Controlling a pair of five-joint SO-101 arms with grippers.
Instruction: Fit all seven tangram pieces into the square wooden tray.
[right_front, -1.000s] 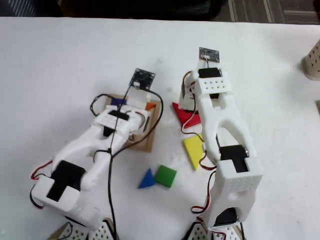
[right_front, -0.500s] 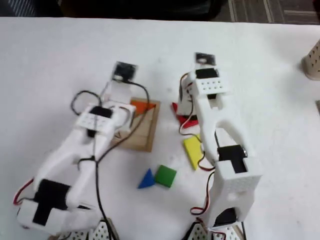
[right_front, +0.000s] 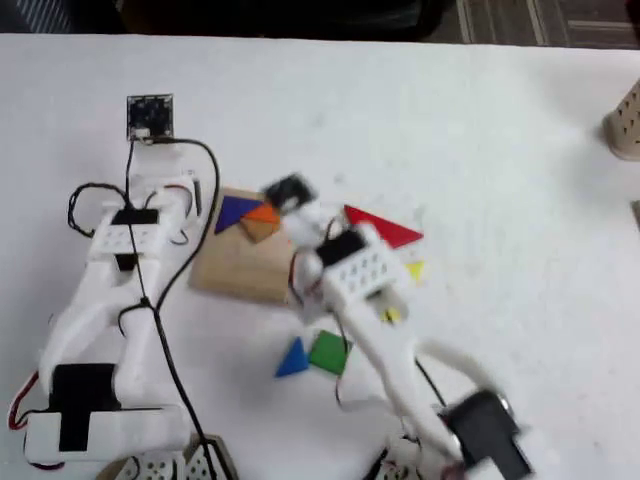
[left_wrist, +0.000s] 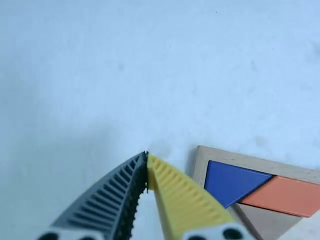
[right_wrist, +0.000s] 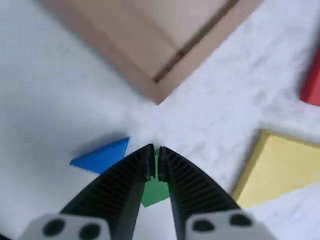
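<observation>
The square wooden tray (right_front: 240, 275) lies left of centre, with a dark blue triangle (right_front: 236, 210) and an orange piece (right_front: 262, 213) in its far part. My left gripper (left_wrist: 146, 172) is shut and empty over bare table just off the tray's corner (left_wrist: 200, 162). To the tray's right are a red triangle (right_front: 385, 230) and a yellow piece (right_front: 413, 270). A green square (right_front: 328, 352) and a small blue triangle (right_front: 293, 360) touch nearer the front. My right gripper (right_wrist: 155, 162) is shut and empty above the green square (right_wrist: 152, 195), between the blue triangle (right_wrist: 102, 155) and the yellow piece (right_wrist: 282, 167).
A beige perforated object (right_front: 625, 125) stands at the right edge. The left arm's black cable (right_front: 165, 300) loops beside the tray. White table stretches open behind the tray and to the far right.
The left arm has drawn back leftward off the tray. The right arm has swung left from the red and yellow pieces toward the tray's near corner, uncovering the red triangle.
</observation>
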